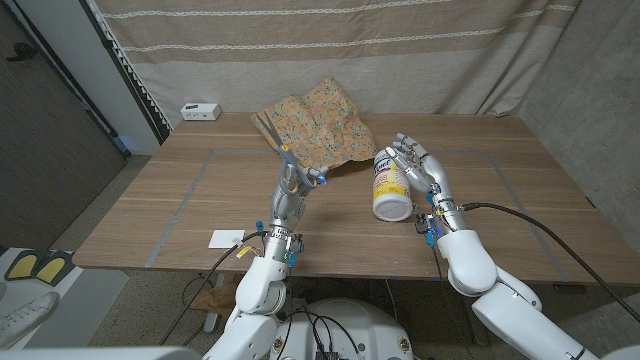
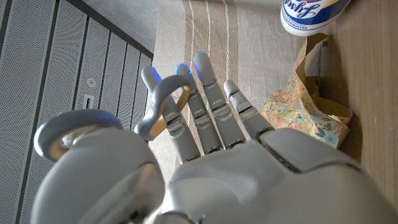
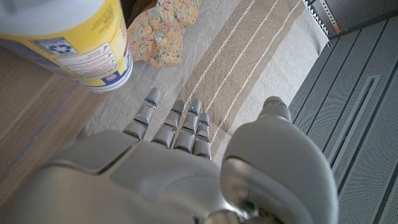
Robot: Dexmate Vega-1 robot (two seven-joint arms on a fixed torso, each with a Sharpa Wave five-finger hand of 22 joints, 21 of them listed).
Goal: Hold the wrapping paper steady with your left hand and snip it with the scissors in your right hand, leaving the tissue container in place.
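Observation:
The crumpled floral wrapping paper (image 1: 320,125) (image 2: 305,112) (image 3: 163,25) lies at the table's far middle. My left hand (image 1: 290,190) (image 2: 211,155) stands just in front of it and holds grey-handled scissors (image 1: 272,135) (image 2: 163,102), blades pointing up and away over the paper's left edge. The yellow-and-white tissue container (image 1: 390,182) (image 2: 308,12) (image 3: 74,37) seems to lie on its side right of the paper, white end toward me. My right hand (image 1: 425,178) (image 3: 168,162) is close beside the container's right side with fingers spread and nothing in it; I cannot tell whether it touches.
A small white box (image 1: 200,111) sits at the table's back left corner. A white card (image 1: 225,238) lies near the front edge, left of my left arm. Grey tape lines mark the wooden table (image 1: 520,200). A striped curtain hangs behind.

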